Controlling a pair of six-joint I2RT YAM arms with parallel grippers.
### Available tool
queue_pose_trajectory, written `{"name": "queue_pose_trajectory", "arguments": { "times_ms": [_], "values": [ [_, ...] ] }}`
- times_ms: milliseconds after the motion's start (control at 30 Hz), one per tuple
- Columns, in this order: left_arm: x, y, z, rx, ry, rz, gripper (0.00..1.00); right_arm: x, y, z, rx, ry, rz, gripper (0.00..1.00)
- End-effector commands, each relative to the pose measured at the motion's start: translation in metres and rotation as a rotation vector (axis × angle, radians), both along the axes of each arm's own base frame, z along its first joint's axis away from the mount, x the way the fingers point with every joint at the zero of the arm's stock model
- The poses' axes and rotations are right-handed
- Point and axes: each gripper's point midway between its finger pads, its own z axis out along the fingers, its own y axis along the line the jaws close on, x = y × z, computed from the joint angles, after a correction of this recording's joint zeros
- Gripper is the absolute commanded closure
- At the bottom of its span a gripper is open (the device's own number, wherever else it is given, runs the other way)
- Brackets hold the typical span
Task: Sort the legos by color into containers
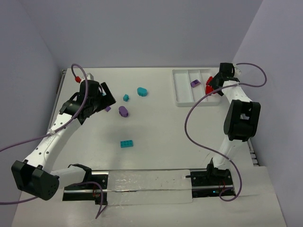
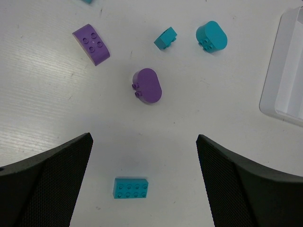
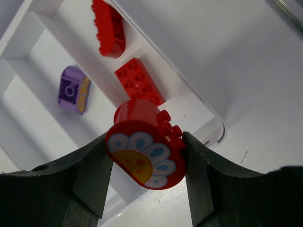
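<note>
My right gripper (image 3: 147, 142) is shut on a red round lego with a white-yellow flower face (image 3: 142, 158). It hangs over the right-hand compartment of the white tray (image 3: 214, 126), at its end. That compartment holds a red brick (image 3: 139, 81) and a red curved piece (image 3: 109, 28). A purple lego (image 3: 73, 90) lies in the middle one. My left gripper (image 2: 144, 137) stands open above the table, nothing between its fingers. Below it lie a teal brick (image 2: 130, 187), a purple rounded piece (image 2: 148, 85), a purple curved brick (image 2: 92, 44), a small teal piece (image 2: 165, 38) and a teal rounded piece (image 2: 211, 36).
The tray (image 1: 182, 90) sits at the back right, near the right wall, with its left compartment bare. Loose legos are spread over the table's left middle, the teal brick (image 1: 126, 144) nearest the arm bases. A purple cable (image 1: 189, 123) loops from the right arm.
</note>
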Motion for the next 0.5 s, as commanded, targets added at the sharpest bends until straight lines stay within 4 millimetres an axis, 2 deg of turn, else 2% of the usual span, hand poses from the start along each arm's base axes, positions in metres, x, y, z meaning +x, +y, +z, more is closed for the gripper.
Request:
{"name": "queue_pose_trajectory", "arguments": {
  "times_ms": [0,133,333,467],
  "values": [
    [0.016,-0.008,0.025,-0.024,-0.074,-0.02,0.01,0.017,-0.014,0.012,-0.023,-0.038,-0.051,0.44],
    [0.02,-0.01,0.025,-0.025,-0.072,-0.024,0.01,0.02,-0.015,0.003,-0.024,-0.022,-0.058,0.38],
    [0.022,-0.011,0.024,-0.016,-0.068,-0.028,0.01,0.019,-0.013,-0.005,-0.009,-0.012,-0.055,0.23],
    [0.021,-0.006,0.028,0.001,-0.074,-0.02,0.01,0.018,-0.01,0.001,0.002,-0.026,-0.05,0.15]
  ]
}}
